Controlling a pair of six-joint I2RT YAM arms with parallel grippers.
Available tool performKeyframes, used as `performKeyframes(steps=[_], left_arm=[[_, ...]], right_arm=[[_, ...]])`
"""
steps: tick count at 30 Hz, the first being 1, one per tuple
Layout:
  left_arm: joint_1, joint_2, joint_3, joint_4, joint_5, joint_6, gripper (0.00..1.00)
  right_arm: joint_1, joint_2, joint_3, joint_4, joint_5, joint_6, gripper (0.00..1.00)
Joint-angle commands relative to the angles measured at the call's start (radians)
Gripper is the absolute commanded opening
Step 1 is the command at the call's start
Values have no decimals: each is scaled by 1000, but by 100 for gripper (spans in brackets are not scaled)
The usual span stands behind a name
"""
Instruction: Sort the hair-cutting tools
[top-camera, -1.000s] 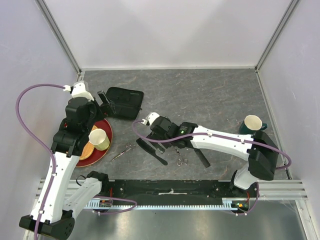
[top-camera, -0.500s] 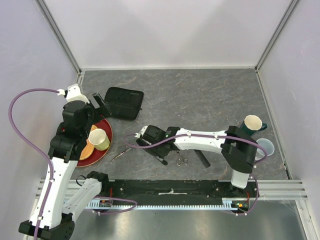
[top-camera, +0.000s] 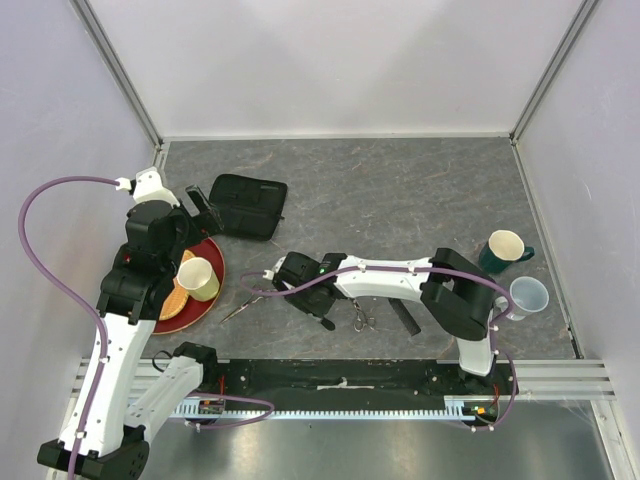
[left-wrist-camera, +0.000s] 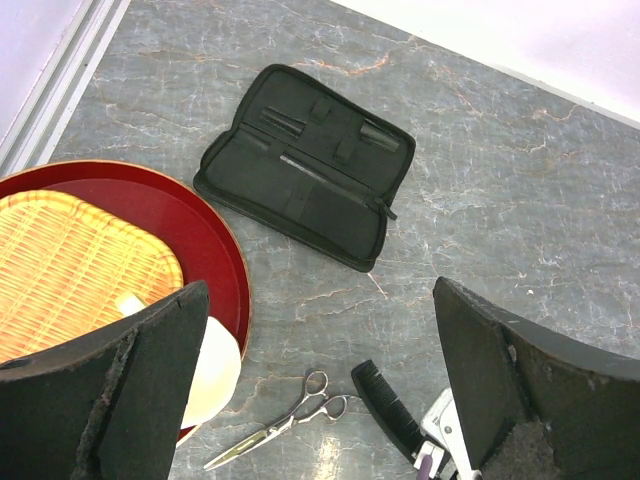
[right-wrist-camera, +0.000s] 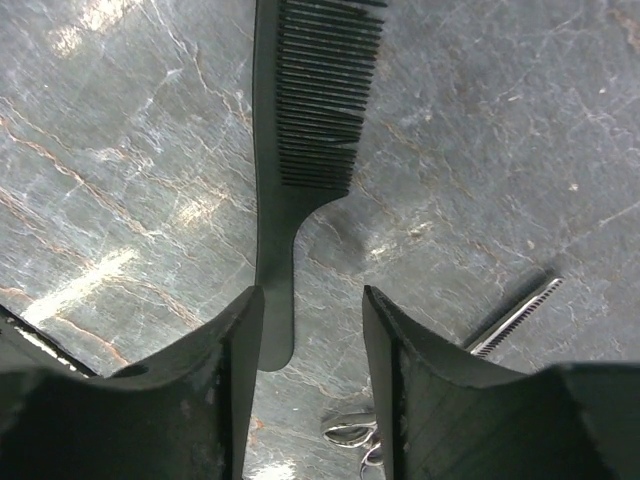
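The black comb with a tapered handle (right-wrist-camera: 300, 120) lies on the grey table. My right gripper (right-wrist-camera: 312, 295) is open just above it, and the handle end lies between the fingers, close to the left finger (right-wrist-camera: 200, 380). In the top view the right gripper (top-camera: 308, 298) covers most of this comb (top-camera: 322, 319). One pair of silver scissors (top-camera: 245, 303) lies to its left, and shows in the left wrist view (left-wrist-camera: 280, 425). A second pair (top-camera: 362, 320) lies to its right beside the straight comb (top-camera: 403, 317). My left gripper (left-wrist-camera: 320, 290) is open and empty, high above the table.
An open black zip case (top-camera: 247, 205) lies at the back left. A red plate (top-camera: 212, 262) holds a wicker mat (left-wrist-camera: 70, 270) and a pale yellow cup (top-camera: 198, 280). A green mug (top-camera: 505, 250) and a clear cup (top-camera: 527, 295) stand at the right.
My right gripper has moved down over the handled comb. My left arm shifted slightly left early on, then stayed still.
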Motion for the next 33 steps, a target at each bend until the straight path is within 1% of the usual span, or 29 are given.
performKeyframes(steps=[1, 7, 12, 27, 33], left_arm=[[4, -12, 5, 21, -11, -29, 100], [4, -16, 3, 19, -11, -27, 100], [4, -16, 2, 23, -14, -26, 100], [4, -20, -1, 23, -13, -26, 100], [4, -18, -1, 24, -13, -24, 100]], right_arm=[[2, 36, 49, -16, -38, -5, 49], [2, 65, 57, -29, -51, 0, 43], [4, 82, 62, -39, -54, 3, 41], [16, 83, 71, -52, -56, 31, 42], [30, 62, 82, -56, -27, 58, 43]])
